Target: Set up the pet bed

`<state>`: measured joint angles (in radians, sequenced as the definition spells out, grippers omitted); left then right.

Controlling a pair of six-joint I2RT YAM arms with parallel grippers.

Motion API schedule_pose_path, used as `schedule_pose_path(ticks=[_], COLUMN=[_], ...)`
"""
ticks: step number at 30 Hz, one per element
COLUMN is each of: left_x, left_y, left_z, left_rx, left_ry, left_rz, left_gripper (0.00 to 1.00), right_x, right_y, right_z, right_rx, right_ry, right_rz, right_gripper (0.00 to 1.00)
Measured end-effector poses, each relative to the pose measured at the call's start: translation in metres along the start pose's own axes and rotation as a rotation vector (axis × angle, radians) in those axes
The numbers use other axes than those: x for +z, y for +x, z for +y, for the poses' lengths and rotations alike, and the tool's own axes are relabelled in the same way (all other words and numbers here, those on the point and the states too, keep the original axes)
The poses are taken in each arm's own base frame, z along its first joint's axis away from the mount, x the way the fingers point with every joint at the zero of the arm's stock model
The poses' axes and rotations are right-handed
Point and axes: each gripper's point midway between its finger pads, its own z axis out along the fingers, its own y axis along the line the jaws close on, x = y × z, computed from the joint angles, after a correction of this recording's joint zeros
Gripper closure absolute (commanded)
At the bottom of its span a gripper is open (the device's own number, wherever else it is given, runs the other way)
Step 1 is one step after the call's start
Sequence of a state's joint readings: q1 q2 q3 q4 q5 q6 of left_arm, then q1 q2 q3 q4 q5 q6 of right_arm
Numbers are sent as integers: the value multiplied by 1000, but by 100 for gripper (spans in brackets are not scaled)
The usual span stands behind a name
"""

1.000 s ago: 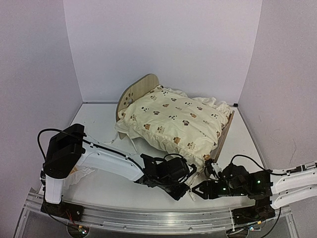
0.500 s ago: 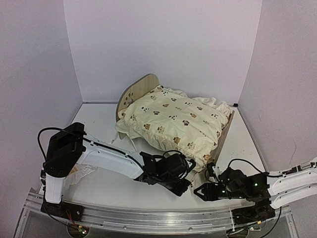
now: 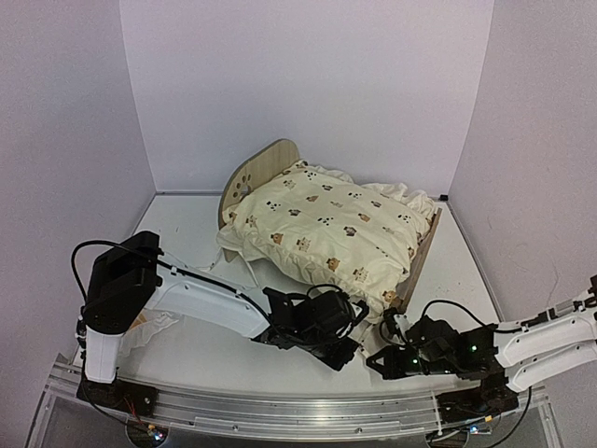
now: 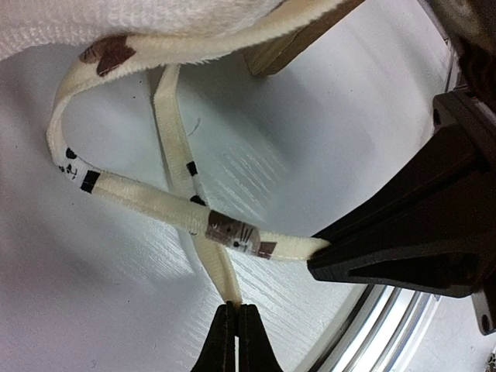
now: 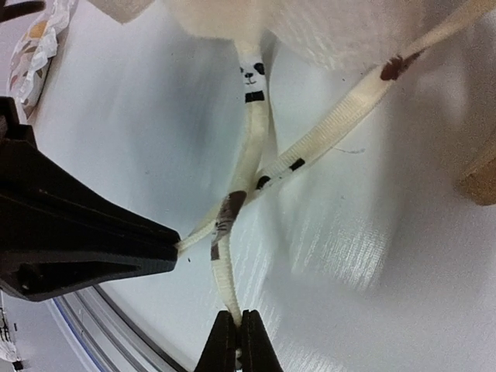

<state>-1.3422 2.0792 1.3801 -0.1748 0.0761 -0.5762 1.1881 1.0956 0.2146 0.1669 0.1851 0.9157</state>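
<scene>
Overhead, shows the pet bed (image 3: 269, 164) on the desk (image 3: 187, 224), under a ruffled cushion (image 3: 326, 229), with left claw (image 3: 345, 354) and right claw (image 3: 375, 361) low, just in front of its footboard corner.

Left wrist view: finds the left claw pinched shut on the first tie (image 4: 218, 271), just in front of the bed.

Right wrist view: finds the right claw clamped on the second tie (image 5: 222, 275), a little below the crossing with the first.

Looks light and stiff, likely to slide under a tug on the ties; best gripped by a headboard or footboard edge.

Cream animal-print cushion (image 3: 326, 229), ties (image 5: 252, 139) crossed on table (image 3: 187, 224)
</scene>
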Motion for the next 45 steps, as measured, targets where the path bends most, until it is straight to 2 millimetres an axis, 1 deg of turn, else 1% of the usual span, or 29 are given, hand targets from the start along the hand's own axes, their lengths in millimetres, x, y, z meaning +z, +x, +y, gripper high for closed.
schedule_pose_path(ticks=[3, 7, 8, 11, 15, 16, 20, 22, 24, 25, 30, 32, 37, 40, 45], left_x=[1, 0, -2, -9, -16, -17, -20, -21, -22, -23, -29, -31, -35, -36, -34], left_y=[5, 16, 18, 23, 19, 17, 14, 13, 9, 7, -10, -16, -30, -39, -45], left_z=[4, 11, 12, 14, 11, 10, 6, 3, -1, -3, -15, -20, -27, -30, -25], left_rx=[0, -2, -2, -3, -2, -1, 2, 3, 8, 11, 32, 36, 52, 56, 51], left_ry=[-7, -23, -26, -31, -21, -18, -4, 4, 15, 20, 43, 53, 68, 76, 76], left_rz=[11, 34, 38, 45, 31, 28, 22, 22, 19, 17, -15, -30, -57, -69, -69], left_gripper=[100, 100, 100, 100, 100, 100, 100, 100, 100, 100, 100, 100, 100, 100, 100], right_x=[-6, -27, -33, -41, -40, -39, -34, -35, -39, -42, -61, -65, -62, -58, -51], right_y=[-5, -16, -18, -18, -3, 1, 19, 23, 20, 15, -17, -24, -25, -26, -30], right_z=[4, 6, 4, -4, -25, -28, -48, -53, -50, -45, -15, -10, -14, -11, -3], right_rx=[2, 3, 2, -3, -20, -23, -38, -57, -83, -102, -187, -227, -342, -412, -539], right_ry=[-20, -34, -27, 6, 92, 109, 203, 233, 239, 233, 158, 150, 177, 162, 123], right_rz=[-17, -64, -77, -77, -12, 4, 86, 115, 123, 116, 23, -2, 5, -3, -39], right_gripper=[100, 100, 100, 100, 100, 96, 67, 59, 54, 52, 50, 50, 48, 45, 45])
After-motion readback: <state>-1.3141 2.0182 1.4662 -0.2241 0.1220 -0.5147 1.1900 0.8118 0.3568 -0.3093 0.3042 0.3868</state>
